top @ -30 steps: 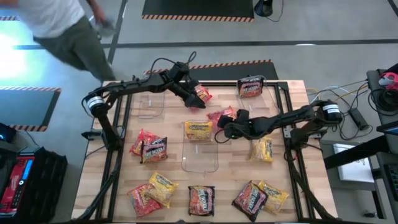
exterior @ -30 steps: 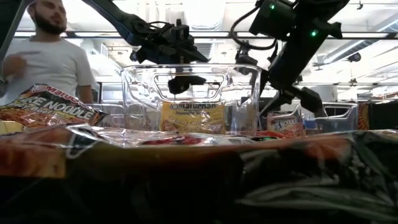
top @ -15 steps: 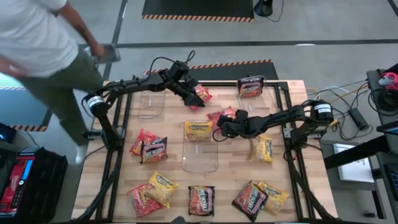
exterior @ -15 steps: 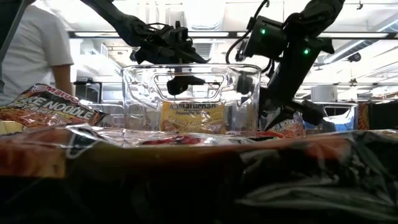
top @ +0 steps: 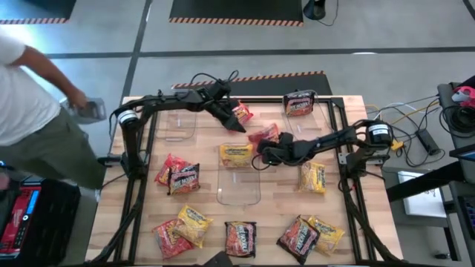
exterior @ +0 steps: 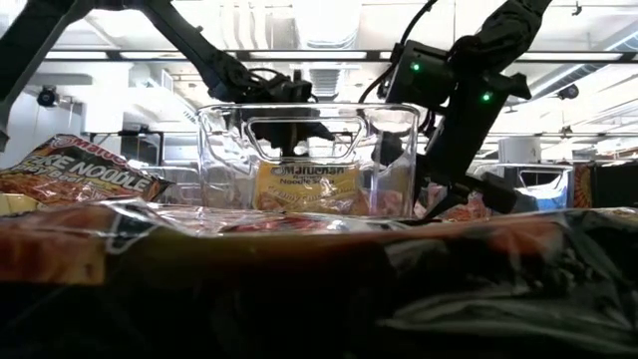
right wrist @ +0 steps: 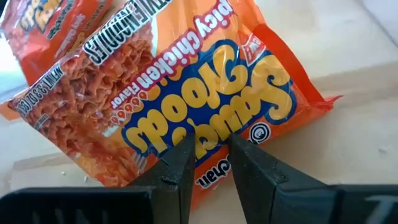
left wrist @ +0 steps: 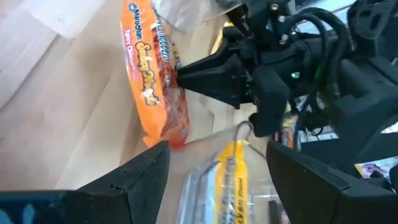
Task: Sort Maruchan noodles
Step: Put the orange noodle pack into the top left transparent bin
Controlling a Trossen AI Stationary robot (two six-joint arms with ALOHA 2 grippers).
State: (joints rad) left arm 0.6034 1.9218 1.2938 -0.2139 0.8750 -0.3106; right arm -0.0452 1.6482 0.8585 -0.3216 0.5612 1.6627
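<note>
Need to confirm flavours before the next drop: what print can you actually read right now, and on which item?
"Spicy Chicken Flavor": orange packet in the right claw.
"Maruchan": yellow packet in the clear bin.
"NOODLE": packet at the table's near edge.
Print on the other packets seen from above: mostly too small to read.

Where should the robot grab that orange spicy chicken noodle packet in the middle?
Probably by its thin sealed edge. The orange packet is held tilted up in the right gripper, and an edge gives a bite. Come in low from the side where the right gripper is.
</note>
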